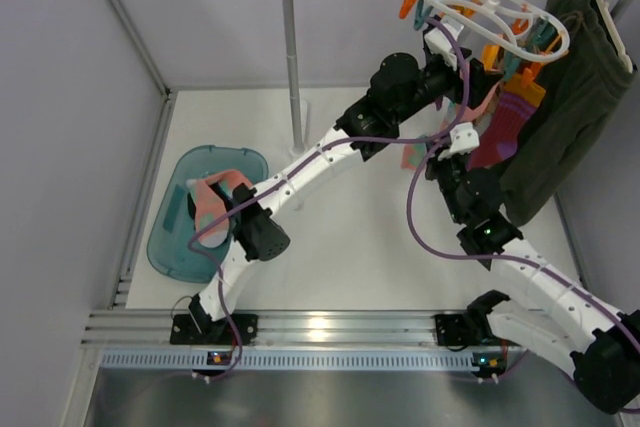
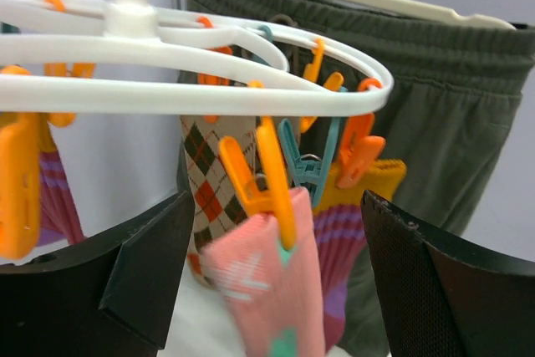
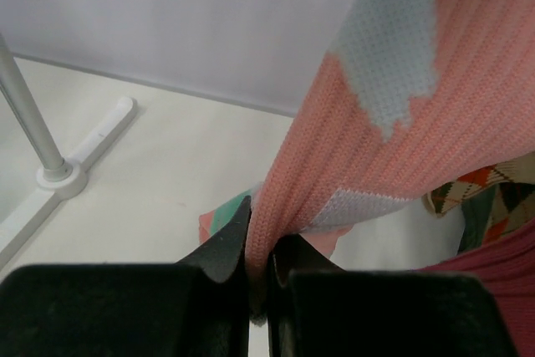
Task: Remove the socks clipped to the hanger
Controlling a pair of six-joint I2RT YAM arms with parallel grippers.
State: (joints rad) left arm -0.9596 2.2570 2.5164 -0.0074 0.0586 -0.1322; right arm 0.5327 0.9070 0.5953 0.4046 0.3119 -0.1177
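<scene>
The white ring hanger (image 1: pixel 500 12) hangs on the rail at the top right, with orange and teal clips. In the left wrist view an orange clip (image 2: pixel 259 173) grips a pink sock (image 2: pixel 267 290) under the hanger ring (image 2: pixel 209 98). My left gripper (image 2: pixel 276 282) is open, one finger on each side of that sock and apart from it. Behind hang an argyle sock (image 2: pixel 213 181) and a magenta striped sock (image 2: pixel 351 240). My right gripper (image 3: pixel 261 257) is shut on the lower part of the pink sock (image 3: pixel 401 123), below the hanger (image 1: pixel 440 152).
A dark olive garment (image 1: pixel 570 97) hangs right of the socks on its own hanger. The rack's upright pole (image 1: pixel 290 57) stands behind the left arm. A teal tray (image 1: pixel 178 237) at the left holds a pink sock (image 1: pixel 215 197).
</scene>
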